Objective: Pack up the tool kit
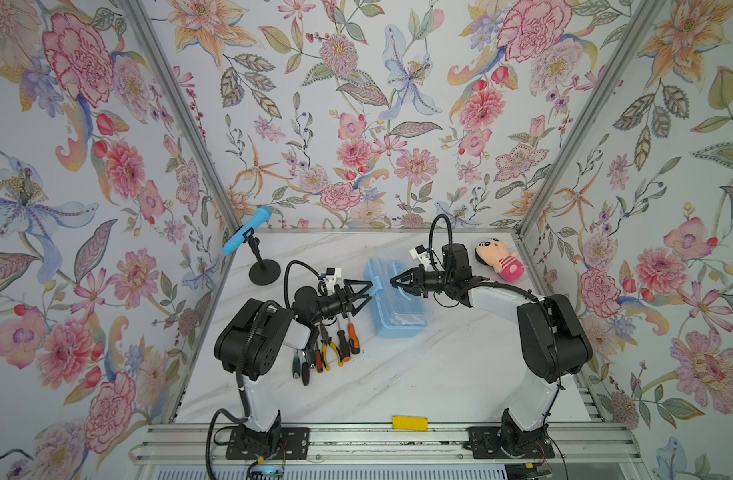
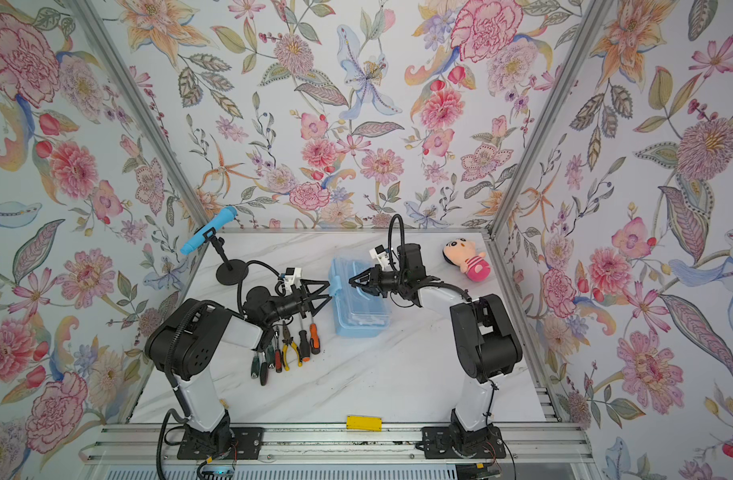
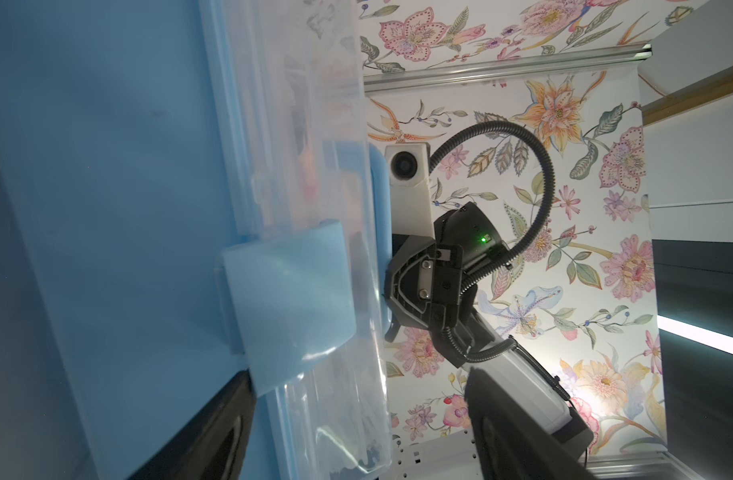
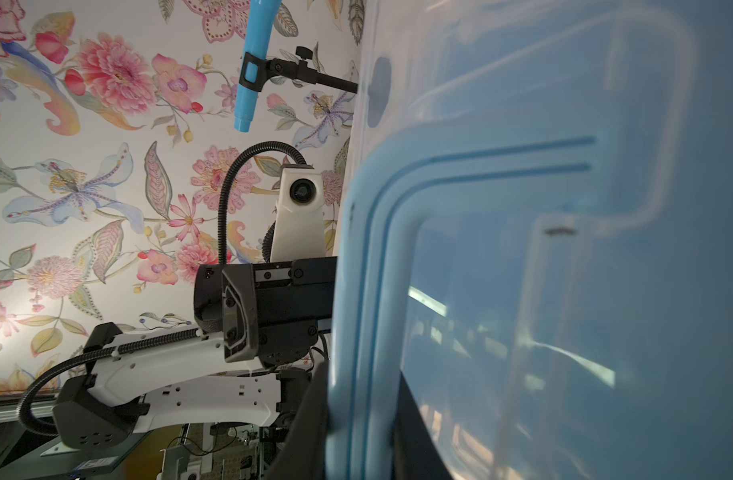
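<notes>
At table [image 1: 419, 374] centre, tool kit box [image 1: 398, 307] sitting, lid seemingly shut; tools [image 1: 329, 347] lying outside, near left arm. Closed right gripper [image 1: 393, 282] pinching handle [image 4: 369, 270], bracing box. Wide-open left gripper [image 1: 371, 291] straddling latch [image 3: 290, 299]: advising gentle outward flick, no shoving.

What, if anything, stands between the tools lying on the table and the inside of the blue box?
The clear lid is down on the box, covering the inside. On the table nothing visible lies between the tools and it.
</notes>
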Controlling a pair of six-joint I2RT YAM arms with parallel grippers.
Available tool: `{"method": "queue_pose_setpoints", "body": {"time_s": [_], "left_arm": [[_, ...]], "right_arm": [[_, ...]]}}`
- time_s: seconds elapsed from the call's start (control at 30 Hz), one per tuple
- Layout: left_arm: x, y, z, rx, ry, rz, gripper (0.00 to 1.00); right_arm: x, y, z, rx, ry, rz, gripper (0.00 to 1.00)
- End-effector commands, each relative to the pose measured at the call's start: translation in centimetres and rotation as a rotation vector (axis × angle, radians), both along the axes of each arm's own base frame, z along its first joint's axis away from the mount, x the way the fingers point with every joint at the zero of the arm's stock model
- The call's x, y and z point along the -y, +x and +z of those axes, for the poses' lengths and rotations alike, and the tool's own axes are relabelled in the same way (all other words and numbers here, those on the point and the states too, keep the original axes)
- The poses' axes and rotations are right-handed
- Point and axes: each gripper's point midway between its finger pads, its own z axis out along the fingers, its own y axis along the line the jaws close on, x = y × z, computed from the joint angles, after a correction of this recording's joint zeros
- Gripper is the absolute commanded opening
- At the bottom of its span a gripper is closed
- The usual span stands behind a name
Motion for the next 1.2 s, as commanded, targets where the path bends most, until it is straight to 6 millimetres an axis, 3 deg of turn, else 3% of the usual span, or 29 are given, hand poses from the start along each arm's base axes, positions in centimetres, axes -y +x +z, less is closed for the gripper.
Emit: {"method": "queue_pose_setpoints", "body": {"time_s": [0.0,0.07,0.2,0.27,0.33,0.53,0.67,0.7,0.73,1.17], "left_arm": [[-1.1,0.5,1.8,0.181,0.113,0.053,0.83],[-1.4,0.9,0.5,0.178,0.238,0.065,0.84],[-2.4,1.8,0.4,0.209,0.459,0.090,0.87],[-2.6,1.9,1.9,0.253,0.514,0.101,0.88],[-2.4,2.0,2.7,0.273,0.523,0.100,0.88],[-0.8,2.2,3.1,0.293,0.513,0.082,0.90],[0.6,2.1,3.9,0.318,0.494,0.059,0.91],[1.0,2.3,2.8,0.296,0.503,0.047,0.91],[1.4,2.3,2.8,0.301,0.501,0.040,0.91],[4.3,2.5,2.5,0.309,0.465,-0.017,0.91]], "right_arm": [[3.7,-1.6,-9.5,-0.095,-0.387,-0.051,0.00],[3.9,-1.8,-9.8,-0.111,-0.400,-0.062,0.00],[4.6,-2.1,-10.1,-0.125,-0.424,-0.096,0.00],[4.6,-2.4,-9.9,-0.121,-0.433,-0.098,0.00],[4.3,-2.7,-9.2,-0.116,-0.394,-0.092,0.00],[2.3,-2.9,-3.8,-0.118,-0.046,-0.066,0.00],[2.2,-3.2,-1.0,-0.111,0.109,-0.045,0.00],[2.3,-3.3,-0.4,-0.105,0.133,-0.039,0.00],[2.3,-3.5,0.1,-0.105,0.156,-0.029,0.00],[2.7,-3.9,2.1,-0.128,0.318,0.007,0.00]]}}
